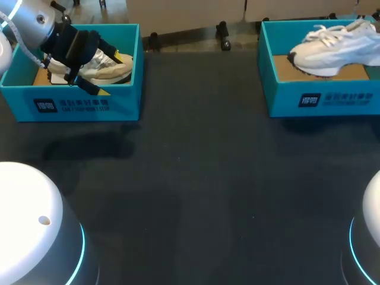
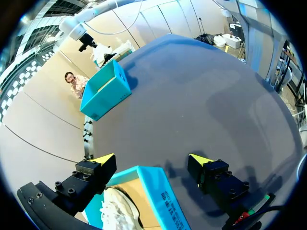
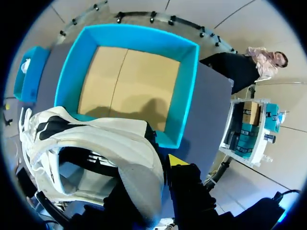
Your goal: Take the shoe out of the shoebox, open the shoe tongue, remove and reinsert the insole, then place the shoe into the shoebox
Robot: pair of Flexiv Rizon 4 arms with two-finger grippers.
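Dark grey table (image 1: 196, 178), matte surface, soft shadows across its middle, a few tiny pale specks

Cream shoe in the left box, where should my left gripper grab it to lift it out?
Probably the collar, from above: the cream shoe sits sole down inside the left box, so only its top is free. The left gripper has open fingers straddling the printed wall; shift both inside.

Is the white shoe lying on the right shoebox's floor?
No, the white shoe hangs above the shoebox, whose cardboard floor lies bare.
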